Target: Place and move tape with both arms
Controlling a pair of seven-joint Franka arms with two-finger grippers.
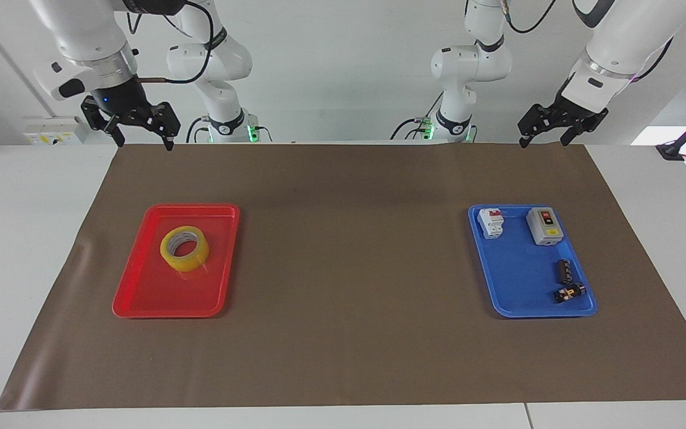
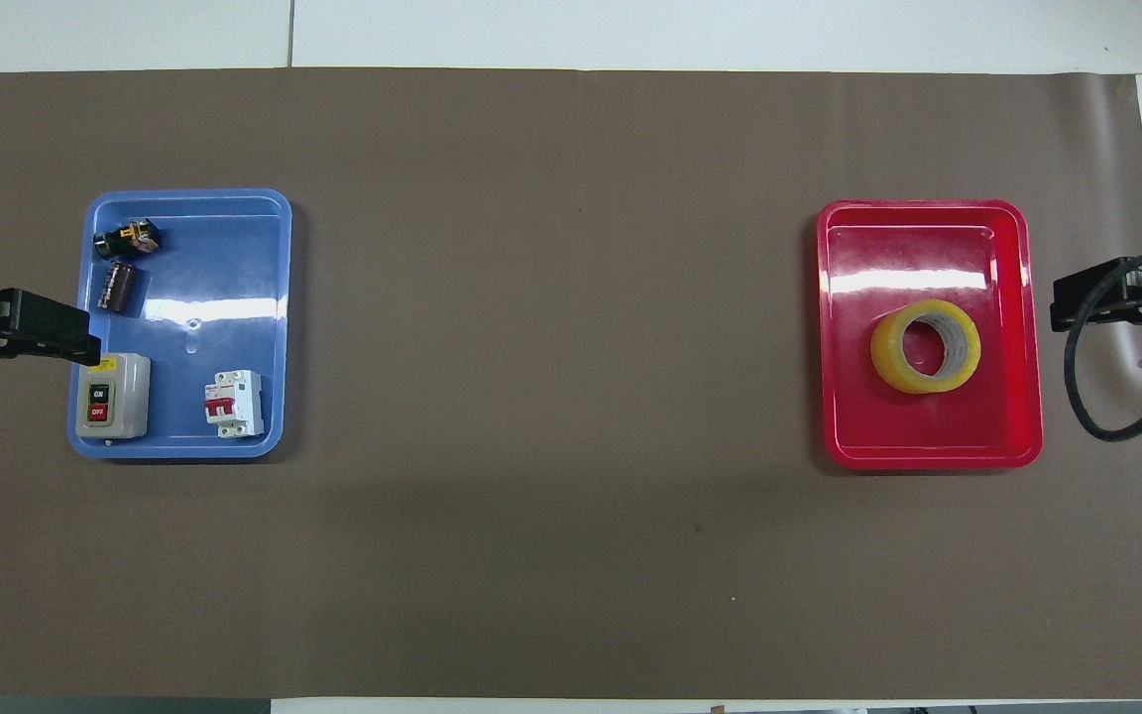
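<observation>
- Yellow translucent ring-shaped tape roll point(image 1: 184, 248) lies in the red plastic tray point(image 1: 140, 298), toward my right arm's end.
- My right gripper point(image 1: 139, 130) hangs empty, jaws spread.
- My left gripper point(image 1: 544, 133) waits, spread, empty.

Left tool point(image 1: 546, 132) and right tool point(image 1: 140, 126) both raised, fingers apart.

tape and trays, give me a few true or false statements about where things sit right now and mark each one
1. The tape lies in the red tray. True.
2. The right gripper holds the tape. False: it is open and empty, raised near the robots' edge of the brown mat.
3. The blue tray is empty. False: it holds a grey switch box, a white breaker and two small dark parts.
4. The left gripper is open and holds nothing. True.
</observation>
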